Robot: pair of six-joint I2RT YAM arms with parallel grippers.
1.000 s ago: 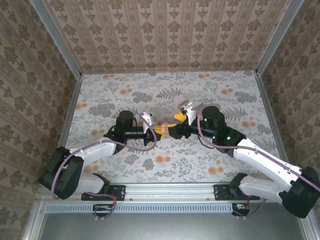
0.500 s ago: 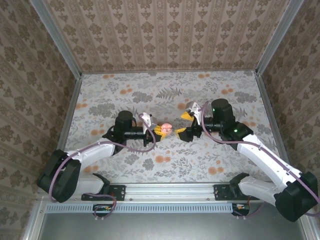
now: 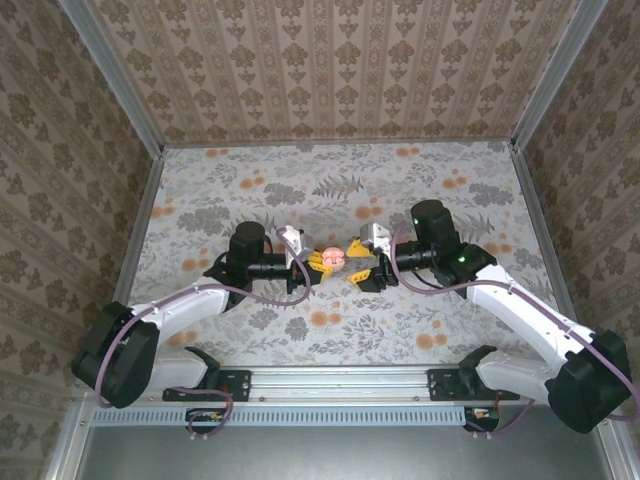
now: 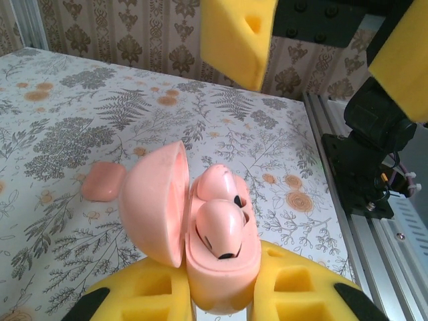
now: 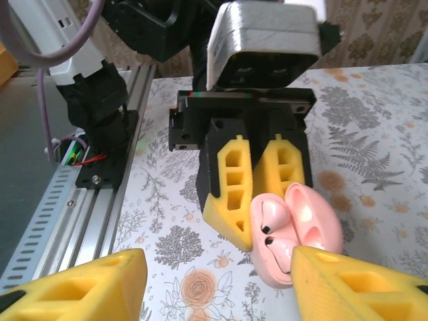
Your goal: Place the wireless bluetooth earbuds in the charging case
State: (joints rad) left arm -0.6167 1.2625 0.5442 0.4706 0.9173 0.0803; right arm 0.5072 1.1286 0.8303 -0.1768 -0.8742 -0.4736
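Left gripper (image 3: 320, 263) clamps open charging case (image 4: 224, 277) | earbuds (image 4: 219, 226) seated inside case | right gripper (image 3: 357, 260) gapes wide beside case

A lab robot cell is indicated. The floral table (image 3: 300, 190) is boxed in by wallpapered walls (image 3: 330, 60) and edged with aluminium rails (image 3: 340, 385).

Base of charging case (image 4: 224, 267) hidden btwn left pincer (image 4: 221, 297) pads — earbuds (image 4: 217, 221) too small in top view.
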